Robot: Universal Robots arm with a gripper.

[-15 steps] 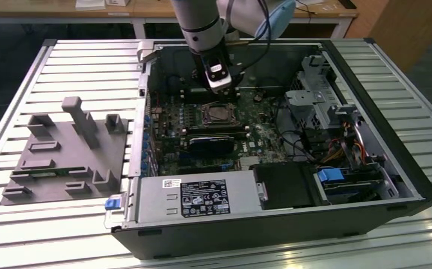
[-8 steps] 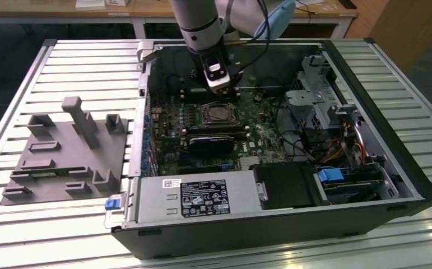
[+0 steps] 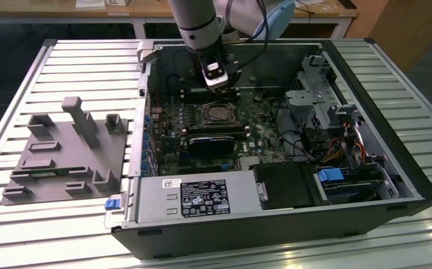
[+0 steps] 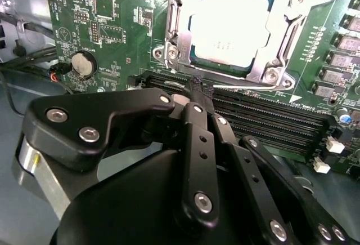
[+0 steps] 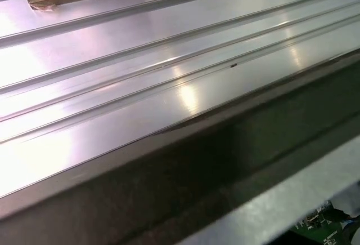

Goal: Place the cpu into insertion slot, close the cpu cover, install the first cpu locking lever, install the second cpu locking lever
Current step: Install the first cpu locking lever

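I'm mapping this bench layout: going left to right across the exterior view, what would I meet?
Grey fixture block → cpu → metal drive cage.

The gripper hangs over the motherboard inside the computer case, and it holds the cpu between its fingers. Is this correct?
Not quite. The gripper holds nothing: the cpu lies seated on the motherboard, framed by the cpu cover, as the second wrist view shows. The gripper does hang over the motherboard inside the computer case.
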